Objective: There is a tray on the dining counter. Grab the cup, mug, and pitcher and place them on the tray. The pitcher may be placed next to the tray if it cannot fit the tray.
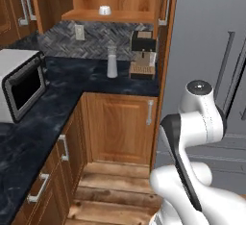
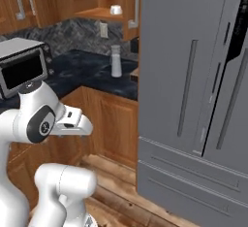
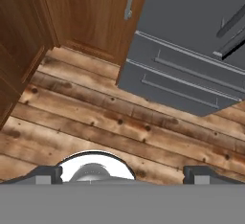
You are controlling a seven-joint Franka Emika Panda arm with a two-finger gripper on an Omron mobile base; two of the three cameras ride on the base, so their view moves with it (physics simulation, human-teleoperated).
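The pitcher [image 1: 112,61] [image 2: 116,61], tall and pale grey, stands upright on the dark kitchen counter [image 1: 72,82] near the back wall. The mug [image 1: 104,10] [image 2: 116,10], small and white, sits above it on the open wooden shelf. My gripper [image 3: 124,176] is open with nothing between its fingertips [image 3: 48,174], and it looks down at the wooden floor [image 3: 119,122], far from both vessels. The arm is folded close to the base. The tray, the dining counter and the cup are out of view.
A microwave [image 1: 19,82] [image 2: 24,68] stands on the counter at the left. A coffee machine [image 1: 143,53] sits beside the pitcher. The grey fridge [image 2: 193,75] [image 1: 211,51] rises at the right. Wooden cabinet doors [image 1: 120,128] close the corner below the counter.
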